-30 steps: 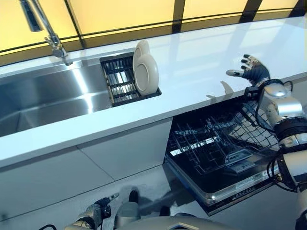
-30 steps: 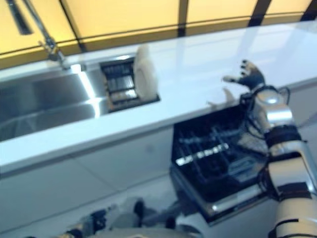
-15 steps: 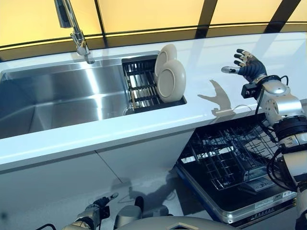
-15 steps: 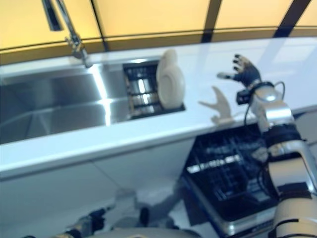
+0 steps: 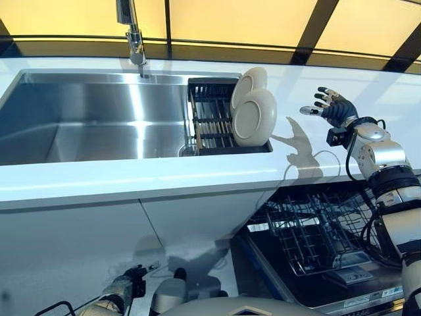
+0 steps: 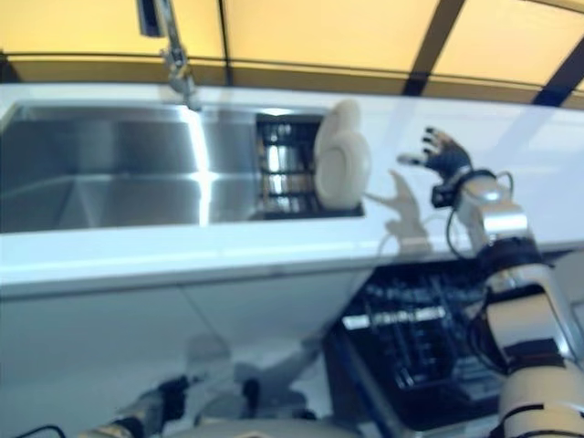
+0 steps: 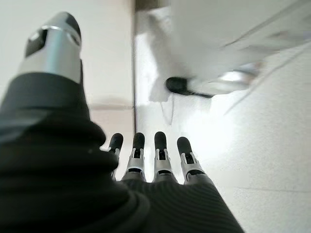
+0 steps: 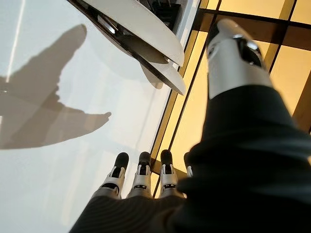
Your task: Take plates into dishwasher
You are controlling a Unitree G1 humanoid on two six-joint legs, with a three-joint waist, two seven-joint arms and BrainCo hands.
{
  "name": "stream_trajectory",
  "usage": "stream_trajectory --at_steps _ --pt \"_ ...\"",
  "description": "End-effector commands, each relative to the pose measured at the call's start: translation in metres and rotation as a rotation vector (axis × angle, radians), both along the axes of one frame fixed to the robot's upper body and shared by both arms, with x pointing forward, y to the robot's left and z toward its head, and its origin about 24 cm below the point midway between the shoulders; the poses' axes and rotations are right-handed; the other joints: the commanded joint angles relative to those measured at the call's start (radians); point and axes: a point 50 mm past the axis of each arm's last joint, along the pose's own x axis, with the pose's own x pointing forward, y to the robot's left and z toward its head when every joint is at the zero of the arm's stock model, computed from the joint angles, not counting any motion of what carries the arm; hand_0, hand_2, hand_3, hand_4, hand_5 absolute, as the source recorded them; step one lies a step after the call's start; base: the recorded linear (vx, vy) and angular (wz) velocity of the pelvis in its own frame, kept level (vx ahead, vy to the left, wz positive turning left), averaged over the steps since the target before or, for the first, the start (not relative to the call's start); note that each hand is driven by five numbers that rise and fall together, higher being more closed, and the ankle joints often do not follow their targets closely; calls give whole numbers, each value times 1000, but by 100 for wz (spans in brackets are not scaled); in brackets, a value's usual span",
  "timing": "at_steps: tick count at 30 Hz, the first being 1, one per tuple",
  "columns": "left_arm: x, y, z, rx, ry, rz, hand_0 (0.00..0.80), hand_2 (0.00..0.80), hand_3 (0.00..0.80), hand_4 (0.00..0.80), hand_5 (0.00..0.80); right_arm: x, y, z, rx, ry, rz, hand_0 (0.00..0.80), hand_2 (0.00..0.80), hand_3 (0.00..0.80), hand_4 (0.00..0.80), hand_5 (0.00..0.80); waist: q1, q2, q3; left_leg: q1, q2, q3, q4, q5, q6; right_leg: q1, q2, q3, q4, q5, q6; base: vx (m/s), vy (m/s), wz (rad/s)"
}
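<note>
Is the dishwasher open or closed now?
Open. The dishwasher door is down and its wire rack shows below the counter.

The sink (image 5: 99, 125) is set into the counter (image 5: 164, 174) on the left, with the faucet (image 5: 133, 39) behind it. A rack (image 5: 210, 118) sits at the sink's right end, and two plates (image 5: 254, 116) stand on edge in it, one behind the other. The dishwasher (image 5: 316, 243) lies open below the counter to the right, and the right hand (image 5: 334, 108) is above the counter, right of the plates and apart from them.

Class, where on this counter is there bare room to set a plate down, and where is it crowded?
Bare: the white counter right of the dish rack, around the open right robot hand. Crowded: the rack, where two plates stand on edge. The sink basin is also bare.
</note>
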Motion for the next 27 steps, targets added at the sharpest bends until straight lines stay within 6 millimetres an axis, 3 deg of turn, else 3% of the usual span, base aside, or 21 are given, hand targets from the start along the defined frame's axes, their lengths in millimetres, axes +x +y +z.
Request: stream_trajectory --at_steps 1,8,15,27 --pt "24 -1 7 34 -64 -32 0 0 0 0 0 9 7 50 -35 -117 62 0 0 0 0 0 0 -16 -32 26 65 33 -31 20 -42 5 -90 -20 -69 133 99 46 134 -14" --pt "17 6 6 33 -27 -19 0 0 0 0 0 8 8 33 3 -20 129 0 0 0 0 0 -16 1 -65 75 50 37 -69 -11 -28 -13 -111 -21 -64 135 113 49 87 -11" --pt "5 2 2 11 -13 -53 0 0 0 0 0 6 1 26 8 -9 106 0 0 0 0 0 -4 -3 -61 77 50 32 -86 -17 -21 -17 -120 -30 -68 141 126 6 17 5" --pt "-2 6 1 18 -8 -52 0 0 0 0 0 12 13 11 97 74 113 0 0 0 0 0 26 -5 -50 74 47 24 -96 -23 -14 -21 -141 -59 -73 151 140 7 20 5"
